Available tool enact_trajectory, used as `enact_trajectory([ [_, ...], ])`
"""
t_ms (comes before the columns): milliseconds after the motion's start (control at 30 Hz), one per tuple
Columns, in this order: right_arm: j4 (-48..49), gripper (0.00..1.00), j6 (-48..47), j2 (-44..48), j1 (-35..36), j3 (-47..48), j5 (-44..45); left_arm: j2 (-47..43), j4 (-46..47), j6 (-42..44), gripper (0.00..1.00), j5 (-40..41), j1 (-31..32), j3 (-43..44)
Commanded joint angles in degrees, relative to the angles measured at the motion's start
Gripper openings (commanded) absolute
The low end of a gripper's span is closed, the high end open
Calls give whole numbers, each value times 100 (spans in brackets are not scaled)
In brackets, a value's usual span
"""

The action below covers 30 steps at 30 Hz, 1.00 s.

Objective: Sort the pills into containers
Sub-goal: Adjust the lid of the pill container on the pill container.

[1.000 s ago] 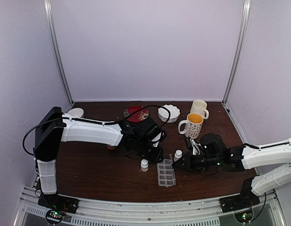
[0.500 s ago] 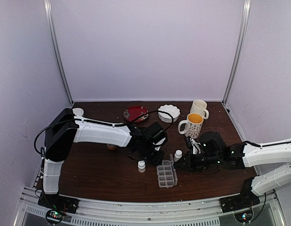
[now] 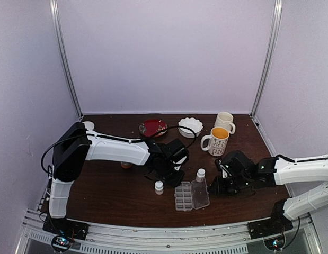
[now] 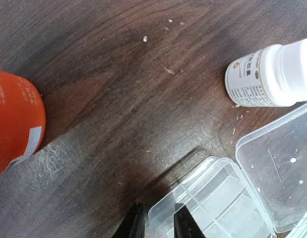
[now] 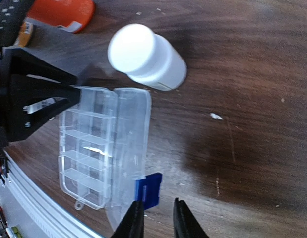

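One pill box [image 3: 184, 196], lid [image 5: 128, 148] open; left claw [image 4: 158, 223] pinches its corner, right claw [image 5: 157, 208] barely parted, empty. Risk: if pinch slips, box may skid into white bottle [image 5: 146, 57].

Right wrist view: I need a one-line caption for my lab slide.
Clear rectangular plastic pill box lies open, lid flat on the dark wooden table, beside a small white bottle.

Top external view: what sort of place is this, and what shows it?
Probably a robot lab test cell: two arms bolted at the table's edge, plain walls on metal posts, staged props like a pill box and a mug.
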State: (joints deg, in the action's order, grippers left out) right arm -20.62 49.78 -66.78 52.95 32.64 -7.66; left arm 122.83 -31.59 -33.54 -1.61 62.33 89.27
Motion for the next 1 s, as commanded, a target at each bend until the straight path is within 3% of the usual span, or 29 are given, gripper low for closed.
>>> enact_trajectory([
  [0,-747,28,-322,-167,-29,226,564,103,-22,220,22,73,7,178],
  [167,-970,38,-472,-116,-30,371,694,136,9,269,22,73,13,187],
  [333,-1188,41,-645,97,-30,604,726,156,39,265,22,75,6,195],
  [533,-810,59,-840,485,-30,647,-16,154,92,249,22,73,12,191],
  [667,-683,67,-846,254,-1,647,-138,155,125,219,22,161,8,178],
  [967,-596,73,-952,-488,224,936,-101,152,127,186,22,271,16,169],
])
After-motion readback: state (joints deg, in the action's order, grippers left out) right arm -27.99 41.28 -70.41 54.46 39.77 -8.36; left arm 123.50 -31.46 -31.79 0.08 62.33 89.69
